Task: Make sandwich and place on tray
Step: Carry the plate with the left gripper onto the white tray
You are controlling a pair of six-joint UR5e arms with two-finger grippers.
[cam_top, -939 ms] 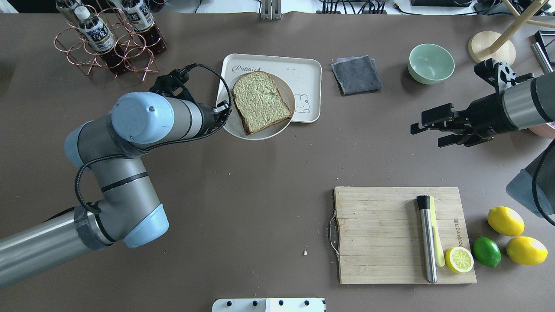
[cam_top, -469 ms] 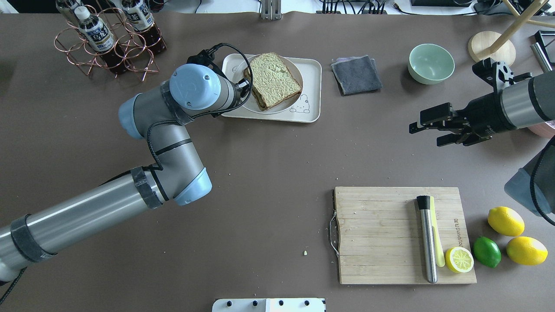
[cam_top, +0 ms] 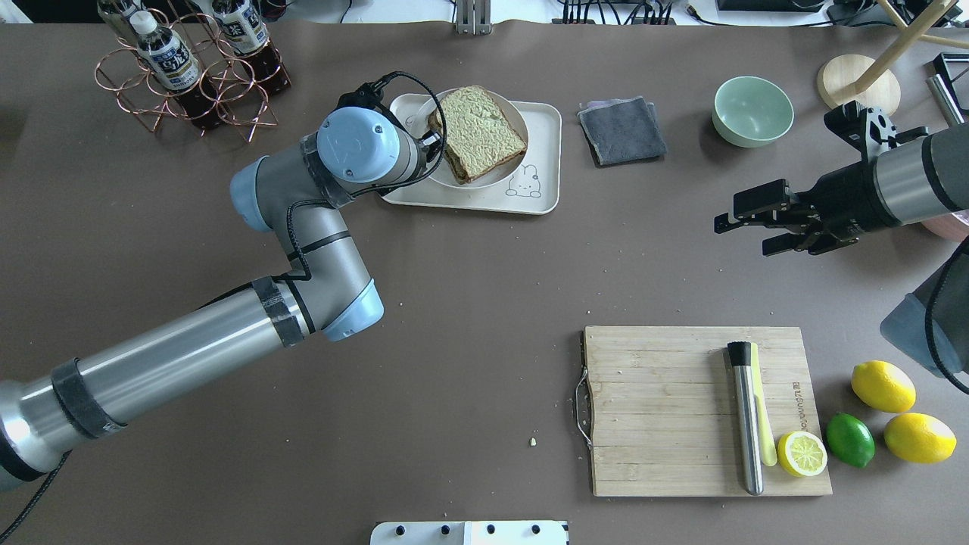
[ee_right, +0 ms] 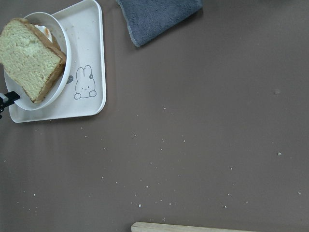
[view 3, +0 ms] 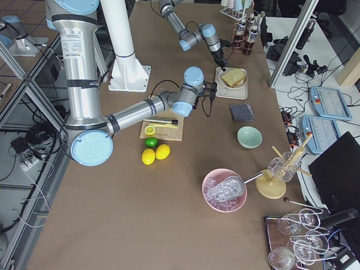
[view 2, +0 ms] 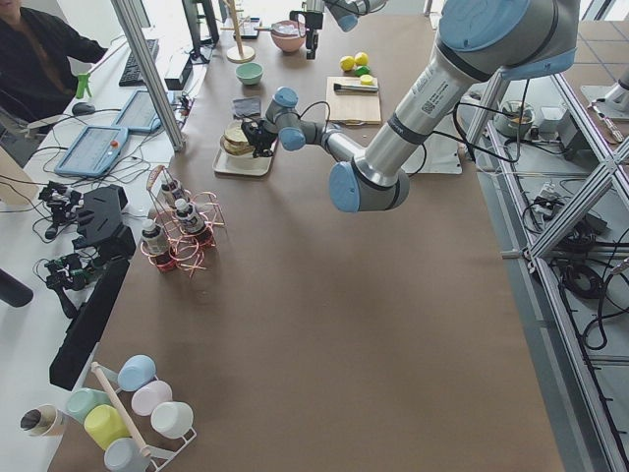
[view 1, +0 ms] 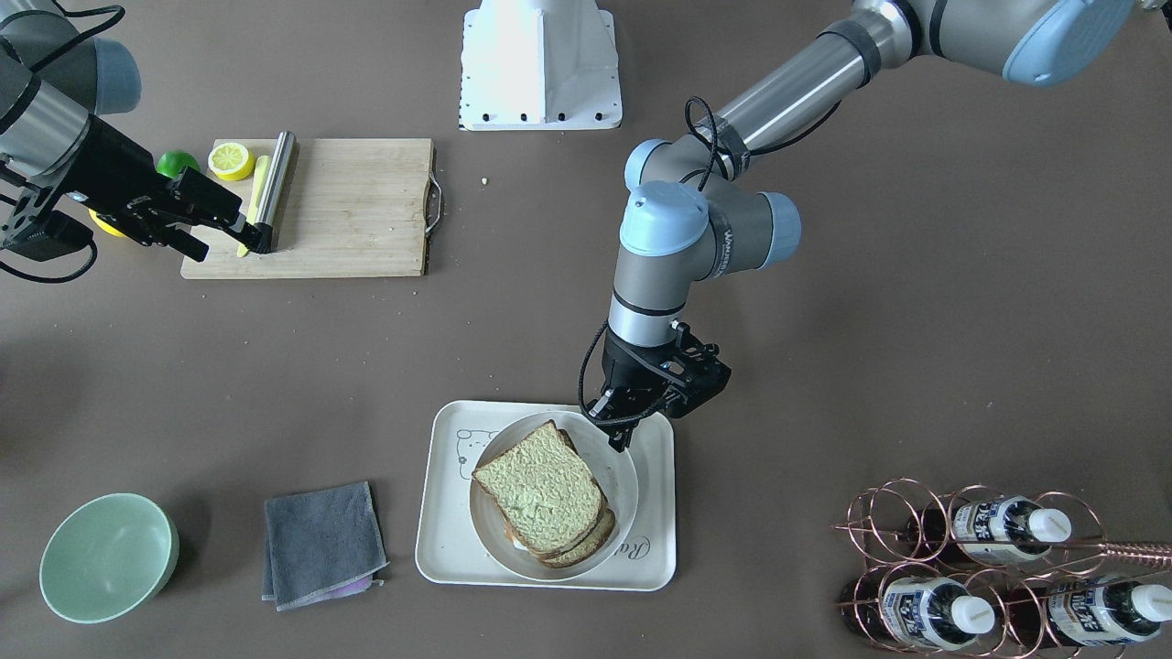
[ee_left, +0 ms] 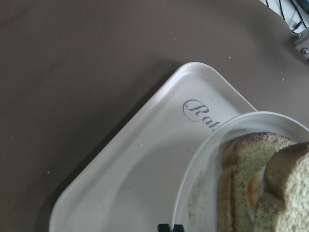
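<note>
The sandwich (cam_top: 478,132), two brown-crusted slices with egg between them, lies on a round white plate (cam_top: 492,182). The plate is over the cream tray (cam_top: 541,151) with the rabbit drawing; I cannot tell whether it rests on the tray. My left gripper (view 1: 623,435) is shut on the plate's rim, on the side nearest the robot. The left wrist view shows its tips (ee_left: 170,227) at the plate (ee_left: 203,188), the sandwich (ee_left: 270,183) and the tray (ee_left: 145,169). My right gripper (cam_top: 738,227) is open and empty, above bare table far to the right.
A grey cloth (cam_top: 622,130) and a green bowl (cam_top: 752,111) lie to the right of the tray. A copper bottle rack (cam_top: 189,68) stands to its left. A wooden cutting board (cam_top: 666,409) holds a metal tool (cam_top: 746,424) and a half lemon (cam_top: 802,453).
My left arm has carried the plate with the sandwich away from the robot and over the tray. The right gripper has barely moved.
</note>
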